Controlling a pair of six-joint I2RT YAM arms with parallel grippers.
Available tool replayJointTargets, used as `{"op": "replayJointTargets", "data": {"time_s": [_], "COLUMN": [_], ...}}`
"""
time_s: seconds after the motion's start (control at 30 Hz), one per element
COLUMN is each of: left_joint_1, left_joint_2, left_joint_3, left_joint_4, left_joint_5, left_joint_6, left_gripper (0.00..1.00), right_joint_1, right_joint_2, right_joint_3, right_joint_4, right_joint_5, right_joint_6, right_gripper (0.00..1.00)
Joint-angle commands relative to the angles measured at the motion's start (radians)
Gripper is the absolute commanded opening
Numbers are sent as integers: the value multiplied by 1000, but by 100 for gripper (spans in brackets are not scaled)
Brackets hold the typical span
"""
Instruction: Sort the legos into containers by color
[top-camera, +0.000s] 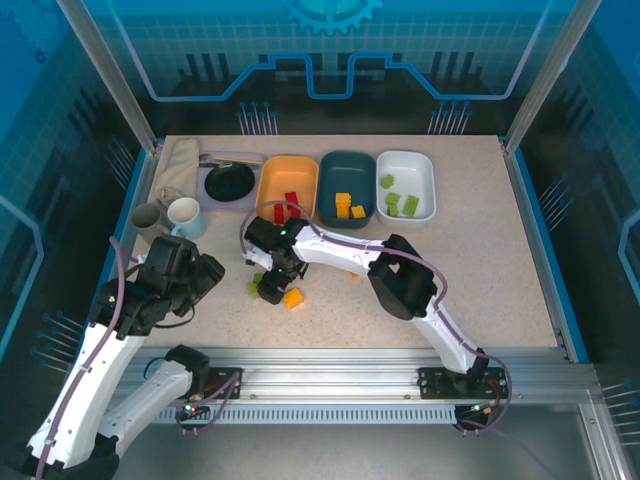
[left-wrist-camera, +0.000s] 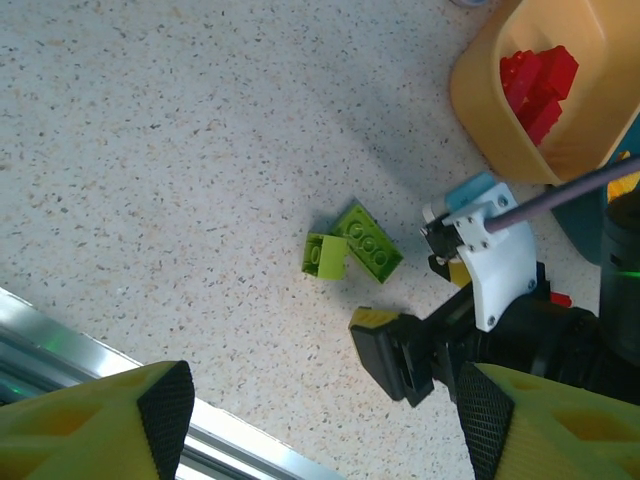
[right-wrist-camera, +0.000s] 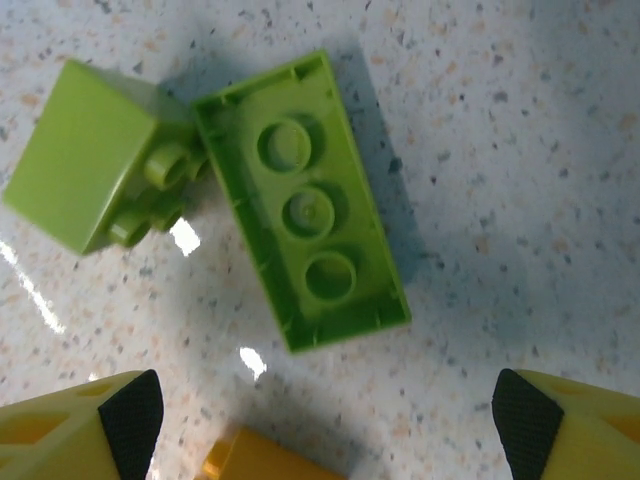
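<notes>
On the overhead feed three smooth, round-cornered tubs line the far edge. The orange tub has red bricks in it, the teal tub orange-yellow bricks, and the white tub green bricks. To their left a black dish, a grey mug, a light blue mug and a folded cloth crowd my left arm's side. The right half of the speckled table lies open.

My right gripper hangs over the loose pieces, jaws spread wide and gripping nothing. Below it the long green brick lies hollow side up. The short green brick lies on its side, studs against the long one. An orange-yellow brick lies near them.

My left gripper is parted wide and empty too, near the metal rail at the table's near edge.
</notes>
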Motion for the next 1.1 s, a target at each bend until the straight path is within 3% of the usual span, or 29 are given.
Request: {"op": "replayJointTargets", "data": {"time_s": [0.0,0.5,0.93,1.07], "left_joint_1": [3,4,4,3], "left_joint_2": [-11,6,-1,-8], "left_joint_3": [14,18,-12,-30], "left_joint_4": [-43,-18,17,36], "left_joint_5": [-25,-17,17,33], "left_joint_6": [-10,-1,7,8], "left_gripper": [73,73,73,73], "right_joint_1": [18,1,-21,-27], "right_joint_2": [53,224,234,219], "right_joint_3": [47,295,275,255], "right_joint_4": [-41,-117,-142,-136], "right_joint_5": [45,67,129,157], "right_joint_6": [-4,84,163,180], "right_gripper": [88,79,44,39]}}
